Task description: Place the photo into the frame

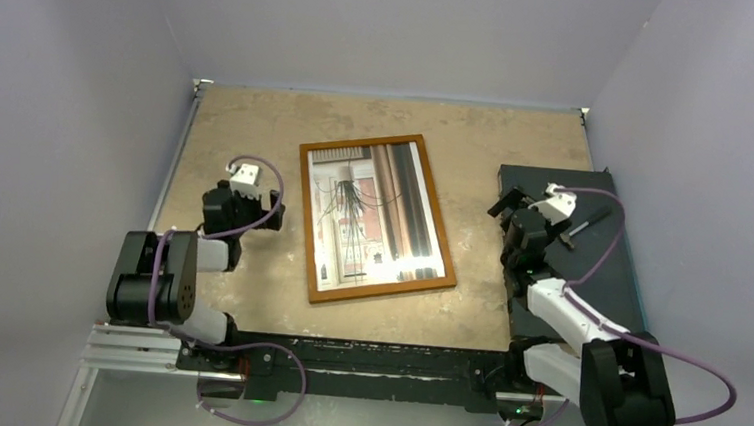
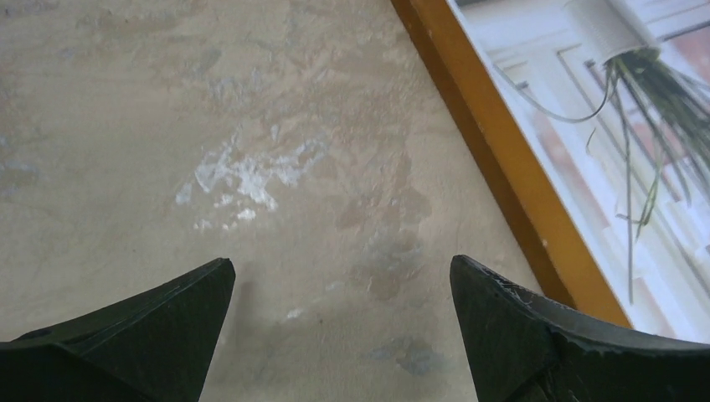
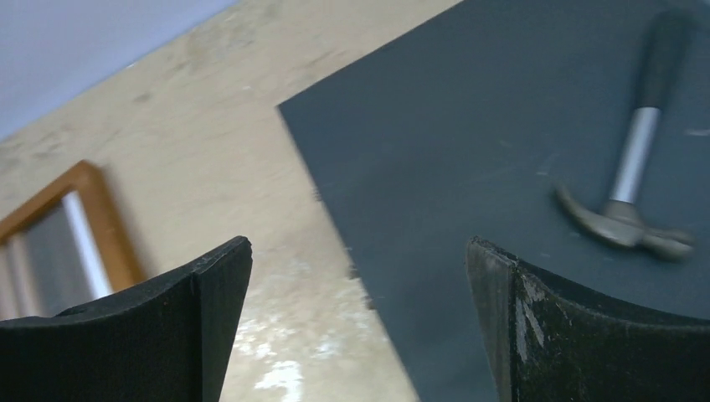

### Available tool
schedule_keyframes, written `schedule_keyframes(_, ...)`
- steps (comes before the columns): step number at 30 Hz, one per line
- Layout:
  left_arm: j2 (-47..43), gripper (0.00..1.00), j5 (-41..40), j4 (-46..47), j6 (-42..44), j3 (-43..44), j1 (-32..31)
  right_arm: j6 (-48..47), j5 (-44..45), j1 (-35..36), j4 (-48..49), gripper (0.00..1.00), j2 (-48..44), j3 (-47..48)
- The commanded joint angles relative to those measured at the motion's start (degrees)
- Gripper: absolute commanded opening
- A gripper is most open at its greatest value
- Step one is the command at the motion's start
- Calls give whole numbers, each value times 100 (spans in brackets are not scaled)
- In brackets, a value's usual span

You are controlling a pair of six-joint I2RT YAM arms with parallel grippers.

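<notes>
The orange-brown frame (image 1: pixel 306 218) lies flat in the middle of the table, and the photo (image 1: pixel 373 213) of a building scene sits inside its rails, face up. My left gripper (image 1: pixel 275 209) hovers just left of the frame, open and empty. In the left wrist view its fingertips (image 2: pixel 342 276) stand wide apart over bare table, with the frame's left rail (image 2: pixel 502 159) and the photo (image 2: pixel 619 126) to their right. My right gripper (image 1: pixel 506 202) is open and empty at the left edge of the black slab, right of the frame. The right wrist view (image 3: pixel 358 251) shows the frame's corner (image 3: pixel 105 218) at far left.
A black rectangular slab (image 1: pixel 589 278) lies along the table's right side, with a small hammer (image 1: pixel 577 230) on it. The hammer (image 3: pixel 628 193) and the slab (image 3: pixel 502 126) fill the right of the right wrist view. Grey walls enclose the table on three sides.
</notes>
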Motion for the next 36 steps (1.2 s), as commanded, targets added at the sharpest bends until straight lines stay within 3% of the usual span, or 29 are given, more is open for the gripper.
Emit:
schedule_keyframes(1,650,100,-329,3359,-162,-741,-51,-1039,1055,-28,1967,99,-324,-706)
schedule_keyframes(5,1349,100,42,4858,-56,-1153,-91,-1512,935,-33,3551,99,258,-1180)
schedule_keyframes(7,1123,100,-63,4312,14,-1069,-119,-1682,781,-33,4696,99,720,-1368)
schedule_keyframes(9,1243,100,-259,4464,-17,-1071,-175,-2016,567,-33,5415,99,1260,-1382)
schedule_keyframes(10,1288,100,-386,4601,-68,-1090,-175,-2294,449,-38,5669,99,1561,-1290)
schedule_keyframes(15,1192,100,-1456,3532,-118,-598,-439,-2632,-677,-322,6344,99,2468,-1133)
schedule_keyframes(17,1162,100,-1564,3429,-97,-579,-464,-2635,-903,-436,6538,99,2736,-1127)
schedule_keyframes(20,1152,100,-1551,3521,-109,-625,-464,-2442,-955,-552,5931,99,2662,-920)
schedule_keyframes(23,1166,100,-1557,3553,-109,-637,-464,-2421,-1037,-613,5917,99,2639,-916)
schedule_keyframes(36,1182,100,-1745,3417,-71,-556,-592,-2562,-959,-614,6253,99,2707,-986)
